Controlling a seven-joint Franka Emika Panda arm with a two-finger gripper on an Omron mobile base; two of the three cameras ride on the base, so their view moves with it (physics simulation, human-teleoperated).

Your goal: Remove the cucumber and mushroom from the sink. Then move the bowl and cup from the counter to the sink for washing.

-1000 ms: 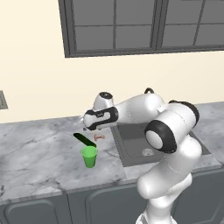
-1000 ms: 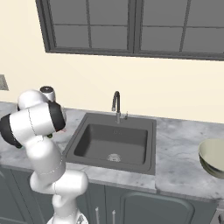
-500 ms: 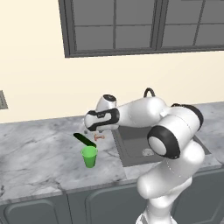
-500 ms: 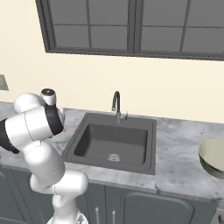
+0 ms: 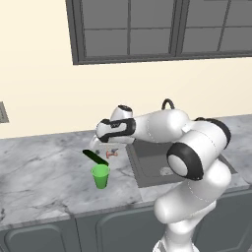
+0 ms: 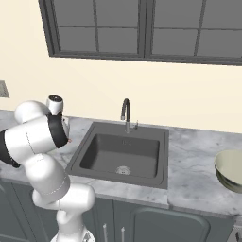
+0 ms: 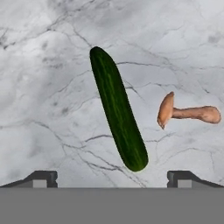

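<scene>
The arm is reaching left of the sink (image 6: pixel 123 156), gripper (image 7: pixel 112 177) pointing down, fingers spread above the cucumber (image 7: pixel 117 109); the mushroom (image 7: pixel 186 112) is lying beside it.

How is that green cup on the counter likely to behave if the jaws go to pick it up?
The cup is a small tumbler standing upright on the counter, so a sideways nudge could probably tip it. Its walls look smooth and tapered, so it may slip in a loose grip. The cucumber lies close behind it and might get bumped.
</scene>
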